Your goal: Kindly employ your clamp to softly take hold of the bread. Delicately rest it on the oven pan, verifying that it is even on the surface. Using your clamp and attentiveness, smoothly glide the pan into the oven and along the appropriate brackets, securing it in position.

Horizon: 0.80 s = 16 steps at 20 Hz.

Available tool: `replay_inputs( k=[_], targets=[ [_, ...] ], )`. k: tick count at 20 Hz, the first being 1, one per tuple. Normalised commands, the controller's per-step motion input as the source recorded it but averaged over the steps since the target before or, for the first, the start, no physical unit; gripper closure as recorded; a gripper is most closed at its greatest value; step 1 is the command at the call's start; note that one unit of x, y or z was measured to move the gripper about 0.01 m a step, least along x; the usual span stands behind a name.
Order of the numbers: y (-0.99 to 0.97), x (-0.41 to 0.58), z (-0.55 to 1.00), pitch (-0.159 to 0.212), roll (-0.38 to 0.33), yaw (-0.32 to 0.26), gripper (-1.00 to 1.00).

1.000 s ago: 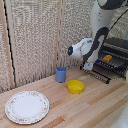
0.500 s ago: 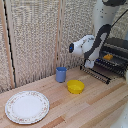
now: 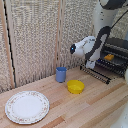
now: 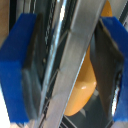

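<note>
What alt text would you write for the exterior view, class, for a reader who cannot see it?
A white robot arm reaches to a dark oven at the exterior view's right, where orange bread lies on the pan. On the wooden table stand a blue cup, a yellow bowl and a patterned white plate.
</note>
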Motion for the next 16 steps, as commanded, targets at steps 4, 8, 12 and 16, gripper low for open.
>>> replay_inputs(
  k=[4,8,12,16],
  targets=[
    [-0.77,-0.057,0.22,0.033,-0.017,0.124,1.00],
    [-0.77,-0.084,0.26,0.020,-0.025,0.119,1.00],
    [-0.75,-0.099,0.29,0.013,-0.038,0.116,1.00],
    [-0.57,-0.102,0.23,0.000,-0.129,0.131,1.00]
  ],
)
